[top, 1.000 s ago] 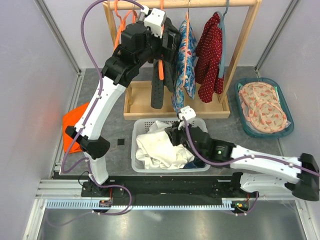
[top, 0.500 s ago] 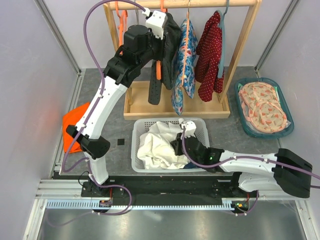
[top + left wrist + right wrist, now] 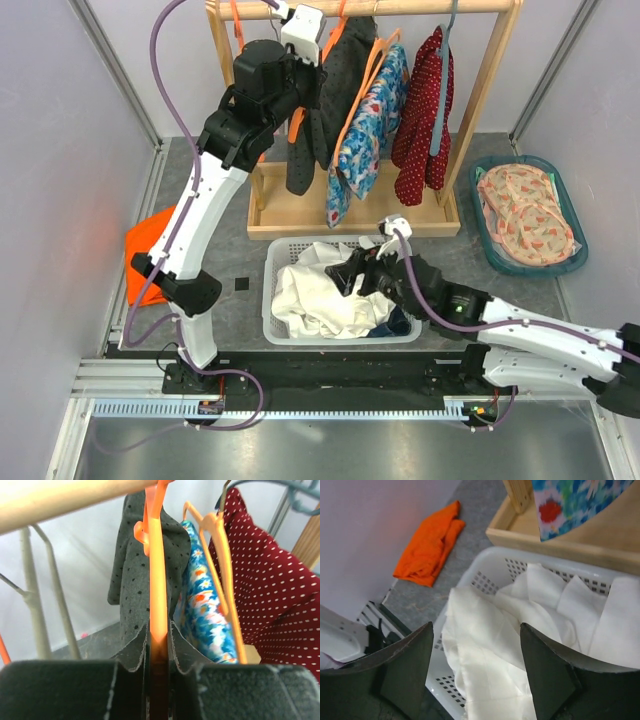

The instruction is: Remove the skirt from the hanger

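My left gripper [image 3: 303, 62] is shut on an orange hanger [image 3: 158, 580] just under the wooden rail [image 3: 60, 500]. A dark grey dotted garment [image 3: 335, 85] hangs on that hanger and also shows in the left wrist view [image 3: 131, 580]. Both swing out at a tilt. Beside it, a blue floral garment [image 3: 362, 135] hangs on a second orange hanger [image 3: 220, 565]. A red dotted garment [image 3: 425, 110] hangs on a grey-blue hanger. My right gripper [image 3: 354, 278] is open and empty above white cloth [image 3: 490, 645] in the white basket [image 3: 485, 575].
The wooden rack's base tray [image 3: 395, 215] stands behind the basket [image 3: 275, 325]. An orange cloth [image 3: 150, 245] lies at the left. A teal tray [image 3: 575, 255] with peach patterned cloth sits at the right. Purple walls close in both sides.
My left gripper has pulled the orange hanger left and up, so the dark and floral garments now swing tilted. My right gripper has opened over the basket.
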